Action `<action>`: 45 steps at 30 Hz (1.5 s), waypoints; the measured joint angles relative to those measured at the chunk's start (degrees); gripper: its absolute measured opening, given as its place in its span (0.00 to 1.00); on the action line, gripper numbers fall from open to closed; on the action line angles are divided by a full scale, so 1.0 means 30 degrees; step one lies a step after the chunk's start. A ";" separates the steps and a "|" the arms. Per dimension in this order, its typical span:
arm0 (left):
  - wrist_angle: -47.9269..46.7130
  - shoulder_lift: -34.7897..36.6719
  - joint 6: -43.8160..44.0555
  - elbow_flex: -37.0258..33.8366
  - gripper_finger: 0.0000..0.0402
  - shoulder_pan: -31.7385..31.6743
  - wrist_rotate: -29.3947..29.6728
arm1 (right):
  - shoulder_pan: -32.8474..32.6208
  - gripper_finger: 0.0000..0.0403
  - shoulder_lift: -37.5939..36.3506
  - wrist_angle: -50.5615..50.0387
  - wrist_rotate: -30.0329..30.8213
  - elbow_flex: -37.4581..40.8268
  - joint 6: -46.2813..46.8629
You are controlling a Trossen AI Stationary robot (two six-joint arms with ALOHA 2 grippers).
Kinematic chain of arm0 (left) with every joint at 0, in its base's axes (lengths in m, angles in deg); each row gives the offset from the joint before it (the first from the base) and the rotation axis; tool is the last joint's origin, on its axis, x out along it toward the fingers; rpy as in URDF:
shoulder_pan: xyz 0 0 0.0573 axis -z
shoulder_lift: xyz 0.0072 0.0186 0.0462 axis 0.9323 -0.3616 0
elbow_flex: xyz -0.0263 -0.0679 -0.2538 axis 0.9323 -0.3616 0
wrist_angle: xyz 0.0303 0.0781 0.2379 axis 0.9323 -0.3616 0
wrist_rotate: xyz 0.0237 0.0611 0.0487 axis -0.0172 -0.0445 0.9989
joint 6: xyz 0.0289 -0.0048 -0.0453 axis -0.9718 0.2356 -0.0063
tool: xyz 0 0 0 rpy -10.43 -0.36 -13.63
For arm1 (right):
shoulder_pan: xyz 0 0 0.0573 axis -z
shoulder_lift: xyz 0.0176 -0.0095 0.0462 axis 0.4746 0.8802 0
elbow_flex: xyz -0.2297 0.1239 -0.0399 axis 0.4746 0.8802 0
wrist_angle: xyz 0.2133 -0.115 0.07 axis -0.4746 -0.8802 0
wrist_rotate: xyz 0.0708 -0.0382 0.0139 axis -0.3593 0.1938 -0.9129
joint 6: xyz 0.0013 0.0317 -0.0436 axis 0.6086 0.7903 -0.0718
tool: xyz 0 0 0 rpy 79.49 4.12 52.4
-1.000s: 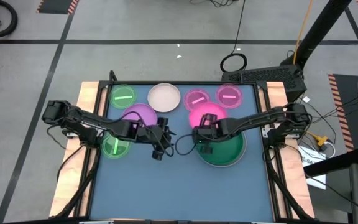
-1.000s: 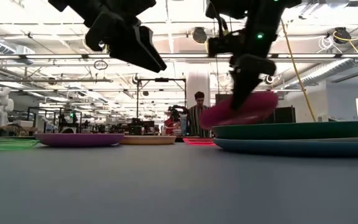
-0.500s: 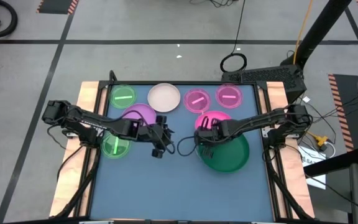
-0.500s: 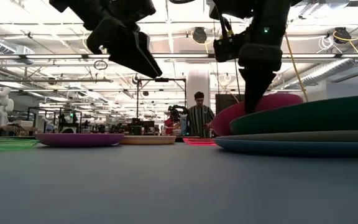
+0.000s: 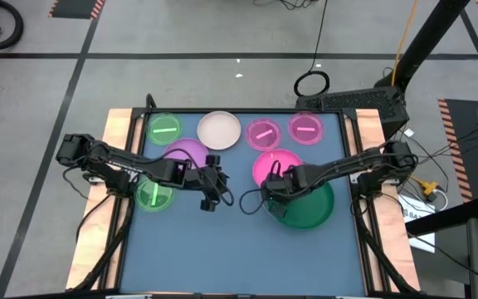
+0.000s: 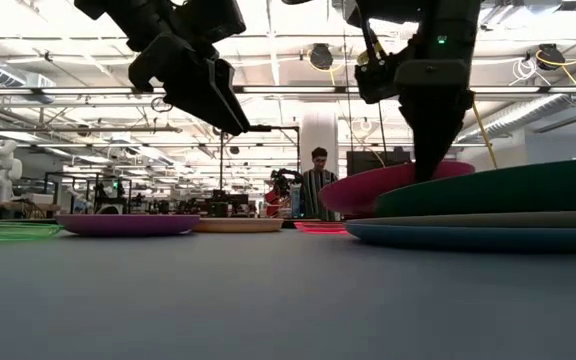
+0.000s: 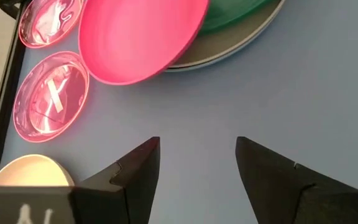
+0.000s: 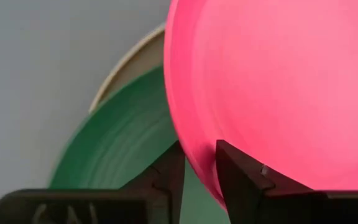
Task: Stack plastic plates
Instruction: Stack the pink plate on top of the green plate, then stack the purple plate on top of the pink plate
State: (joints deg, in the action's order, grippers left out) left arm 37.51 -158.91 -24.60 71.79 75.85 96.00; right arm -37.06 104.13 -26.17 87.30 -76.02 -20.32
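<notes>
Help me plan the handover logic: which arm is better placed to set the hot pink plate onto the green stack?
The right. Its gripper is opening on the hot pink plate, tilted at the dark green plate. The left gripper hangs open and empty over bare table.

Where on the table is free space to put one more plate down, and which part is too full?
Free: the near half of the table, below both grippers. Crowded: the far edge, where small plates sit in a row, and the stack under the hot pink plate.
</notes>
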 joint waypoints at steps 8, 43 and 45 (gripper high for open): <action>0.0007 0.0000 -0.0048 0.0000 0.54 -0.0007 0.0000 | -0.0652 0.17 0.0000 -0.1267 0.0463 0.0007 0.1307; -0.6381 -0.0007 0.2106 -0.0023 0.54 -0.0004 -0.0015 | -0.4776 0.23 -0.0306 -0.2910 0.4643 0.0015 0.3679; -0.6998 -0.0007 0.2417 -0.0226 0.54 -0.0015 -0.0015 | -0.4786 0.23 -0.0596 -0.2761 0.6051 0.0015 0.3184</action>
State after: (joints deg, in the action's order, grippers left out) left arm 16.52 -158.93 -17.35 71.12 75.81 95.96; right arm -51.41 102.34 -34.46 105.45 -75.98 -10.76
